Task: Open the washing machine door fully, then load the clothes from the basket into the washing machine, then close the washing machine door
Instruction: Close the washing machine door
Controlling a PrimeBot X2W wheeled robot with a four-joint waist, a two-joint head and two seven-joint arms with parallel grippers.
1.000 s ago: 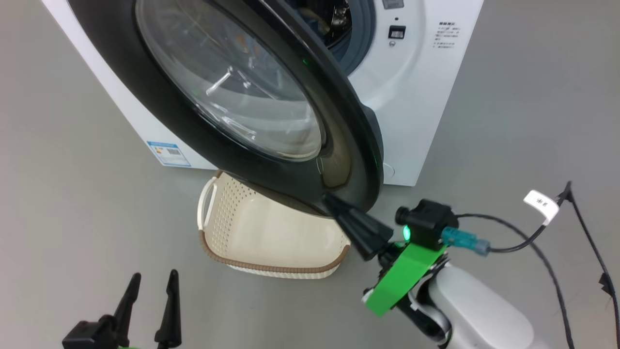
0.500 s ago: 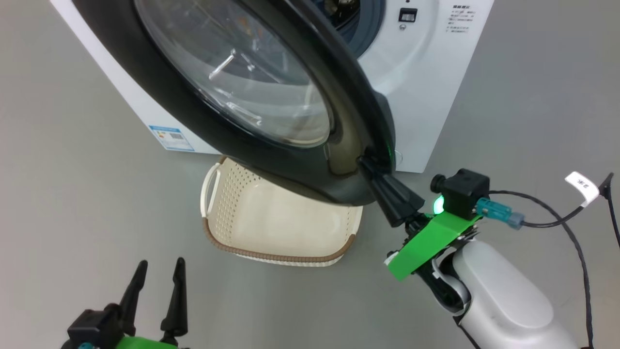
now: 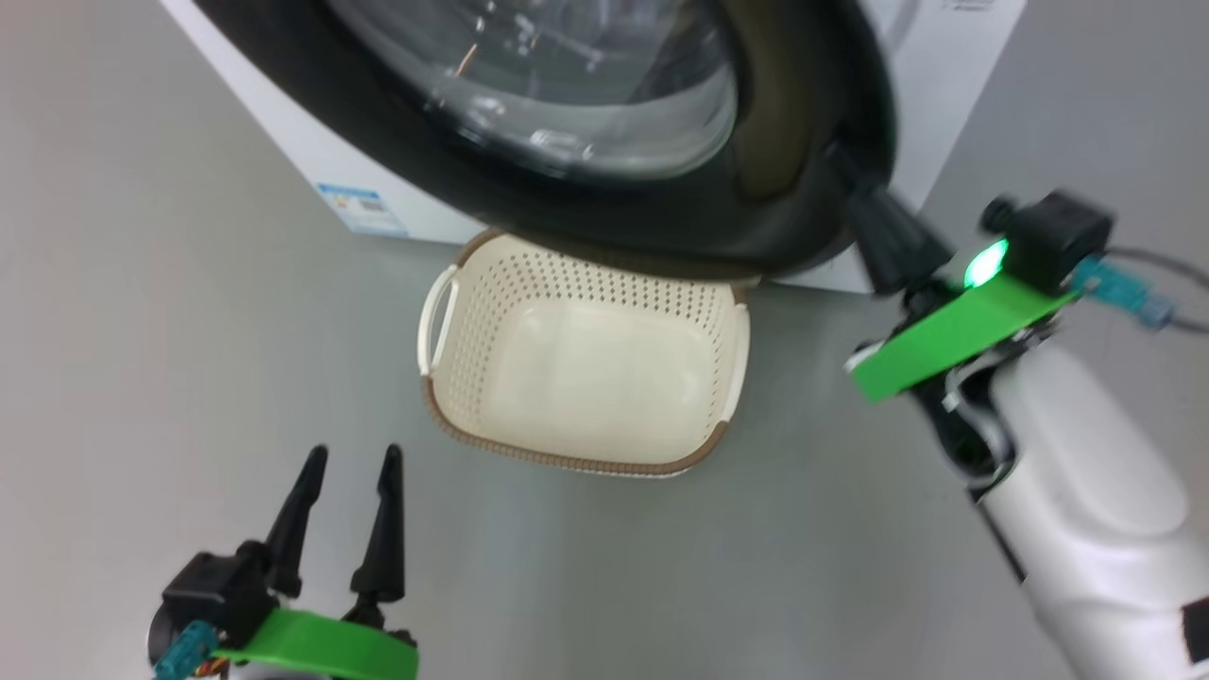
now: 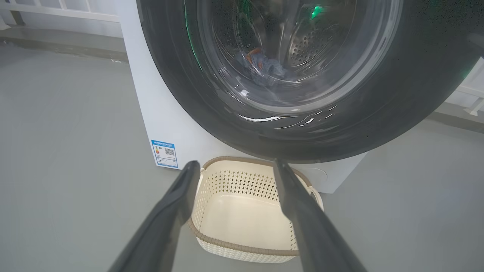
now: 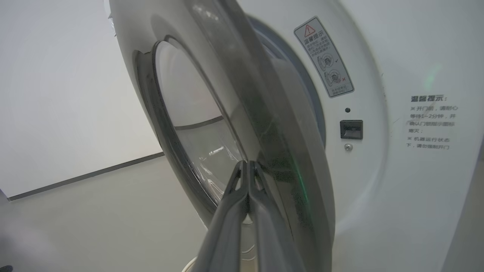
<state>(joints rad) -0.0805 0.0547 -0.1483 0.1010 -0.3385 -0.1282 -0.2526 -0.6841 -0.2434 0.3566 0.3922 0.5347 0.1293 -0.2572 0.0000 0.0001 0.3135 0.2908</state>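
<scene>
The right claw [image 5: 247,166] is pinched tight, tips on the door [image 3: 604,222] edge. The left claw [image 3: 354,455] is wide, holding nothing, near the basket [image 3: 567,463].

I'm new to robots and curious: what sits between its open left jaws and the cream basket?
Nothing but bare grey floor, in the head view, between the left gripper with its open jaws and the basket.

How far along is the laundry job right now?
Done: the basket is empty, and the clothes lie in the drum. In hand: the shut right gripper presses against the washing machine door, which stands ajar. Left: swing it fully closed. The left gripper hangs open, idle.
</scene>
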